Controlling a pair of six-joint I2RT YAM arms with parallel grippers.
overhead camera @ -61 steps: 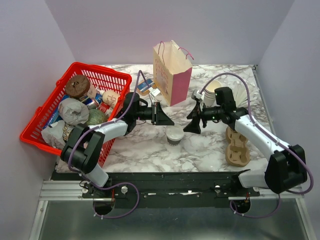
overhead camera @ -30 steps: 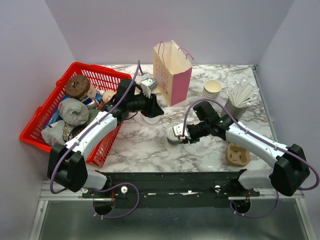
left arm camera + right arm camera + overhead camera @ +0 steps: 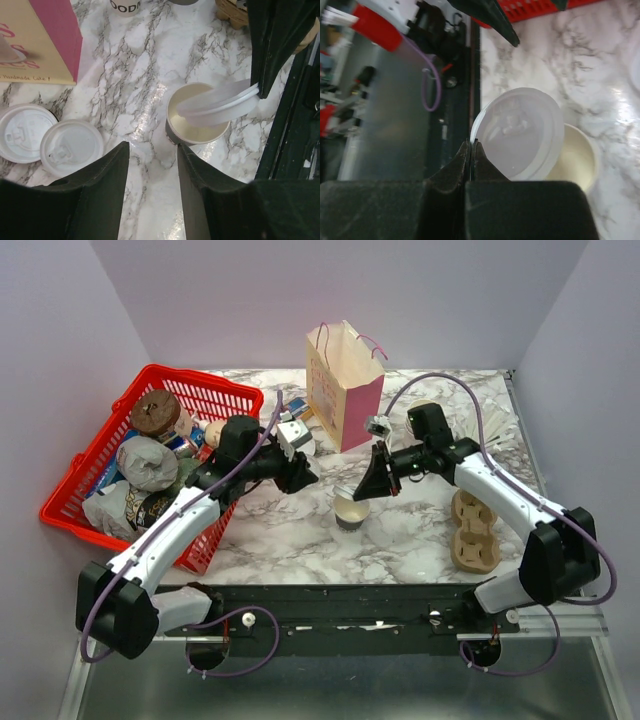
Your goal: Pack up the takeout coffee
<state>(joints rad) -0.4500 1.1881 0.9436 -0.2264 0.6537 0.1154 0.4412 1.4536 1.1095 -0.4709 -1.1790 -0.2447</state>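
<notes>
The right pincer (image 3: 471, 146) is pressed onto the edge of the white lid (image 3: 520, 131) and holds it tilted just above the takeout coffee (image 3: 350, 510). The cup stands open-topped on the counter (image 3: 300, 540) between the two arms. The left pincer (image 3: 152, 150) is spread, with nothing between its fingers, and hovers near the cup. The step in hand appears to be capping the cup. The next move calls for levelling the lid, centring it over the rim and pressing it down evenly; the empty left pincer could steady the cup wall against tipping. Placement into the paper bag (image 3: 345, 385) would come after that. The left wrist view shows the lid's tilt and its overlap with the cup mouth, and also the spare lids (image 3: 70, 147) lying flat beside the bag. The right wrist view shows the fingertip grip on the lid edge. The top view shows the bag's open mouth and the cup carrier (image 3: 473, 530) on the right.
</notes>
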